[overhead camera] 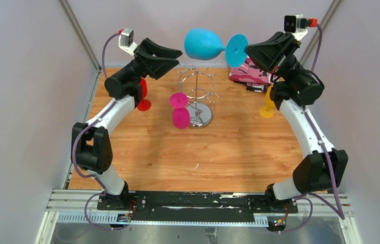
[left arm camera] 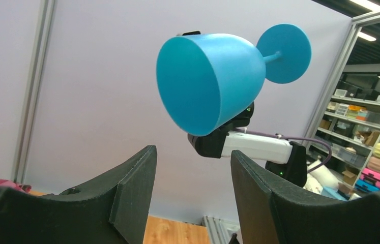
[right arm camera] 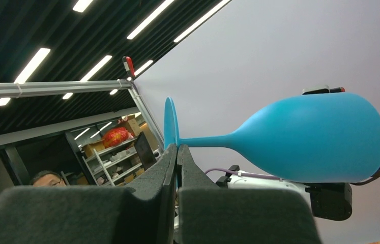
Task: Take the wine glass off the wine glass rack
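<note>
Blue wine glass (overhead camera: pixel 205 44): horizontal, aloft above wine glass rack (overhead camera: pixel 198 95), foot clamped in right gripper (overhead camera: pixel 249 50). Left gripper (overhead camera: pixel 177 57): jaws spread, holding nothing.

the wine glass rack (overhead camera: pixel 196 99) stands on the table (overhead camera: pixel 228 152); the wine glass (overhead camera: pixel 205 44) lies sideways above it, between left gripper (overhead camera: pixel 177 57) and right gripper (overhead camera: pixel 250 50); another glass (overhead camera: pixel 180 114) just left of the rack
</note>
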You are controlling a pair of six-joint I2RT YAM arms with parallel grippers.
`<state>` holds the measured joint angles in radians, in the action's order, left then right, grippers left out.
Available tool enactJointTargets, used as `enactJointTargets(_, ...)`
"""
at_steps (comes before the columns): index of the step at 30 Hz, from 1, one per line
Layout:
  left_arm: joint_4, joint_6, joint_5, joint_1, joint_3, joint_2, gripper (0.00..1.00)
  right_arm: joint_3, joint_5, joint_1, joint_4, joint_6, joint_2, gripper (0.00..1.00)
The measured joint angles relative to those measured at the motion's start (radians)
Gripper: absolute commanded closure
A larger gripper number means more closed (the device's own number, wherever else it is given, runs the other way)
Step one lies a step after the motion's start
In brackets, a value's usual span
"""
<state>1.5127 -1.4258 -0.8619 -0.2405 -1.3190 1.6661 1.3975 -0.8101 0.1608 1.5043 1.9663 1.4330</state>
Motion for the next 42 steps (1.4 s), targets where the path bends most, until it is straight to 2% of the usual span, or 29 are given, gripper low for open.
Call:
enactJointTargets(17,-0.001,-0.003,0.001,-0.001,0.012,-0.048,0.39,0.0,0.011,0.119,0.004,-0.004,0.14,1.0)
enactJointTargets(29,0.0,0.019,0.0,-0.001,0.145,-0.257,0.41,0.024,0.022,0.188,0.023,-0.02,0.178,1.0)
enactJointTargets(32,0.0,0.023,0.0,-0.001,0.169,-0.298,0.49,0.033,0.023,0.201,0.025,-0.023,0.182,1.0)
enactJointTargets(38,0.0,0.027,-0.001,-0.001,0.195,-0.324,0.74,0.055,0.026,0.24,0.032,-0.023,0.206,1.0)
enactJointTargets(42,0.003,0.023,-0.003,-0.002,0.205,-0.33,0.78,0.063,0.036,0.263,0.031,-0.023,0.228,1.0)
